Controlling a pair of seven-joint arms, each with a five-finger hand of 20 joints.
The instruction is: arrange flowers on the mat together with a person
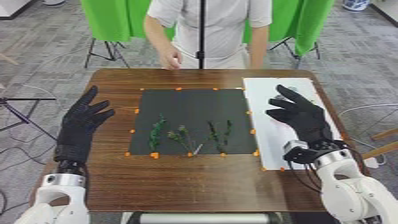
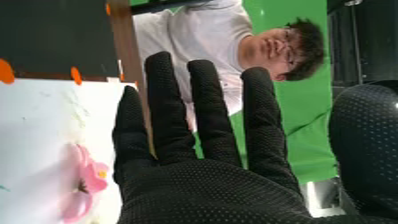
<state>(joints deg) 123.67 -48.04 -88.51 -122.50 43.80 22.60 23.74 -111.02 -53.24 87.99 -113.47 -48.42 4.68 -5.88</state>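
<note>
In the head view, my right hand [image 1: 302, 116] is over the white sheet [image 1: 277, 145] at the table's right, fingers straight. My left hand [image 1: 82, 122] is held at the table's left side, also with its fingers extended and nothing in it. Between them lies the dark mat [image 1: 187, 107], with several green stems [image 1: 158, 134] on its lower half, among them a sprig with small buds [image 1: 182, 137]. In the right wrist view, my right hand [image 2: 200, 185] is spread near a pink flower [image 2: 91, 177] on the white sheet [image 2: 31, 130]; the two look apart.
Orange markers [image 1: 253, 131] edge the mat and the sheet on the brown table [image 1: 178, 180]. A person stands across the table behind a thin dark pole [image 1: 202, 35], touching none of the plants. Green cloth [image 1: 111, 20] hangs farther back.
</note>
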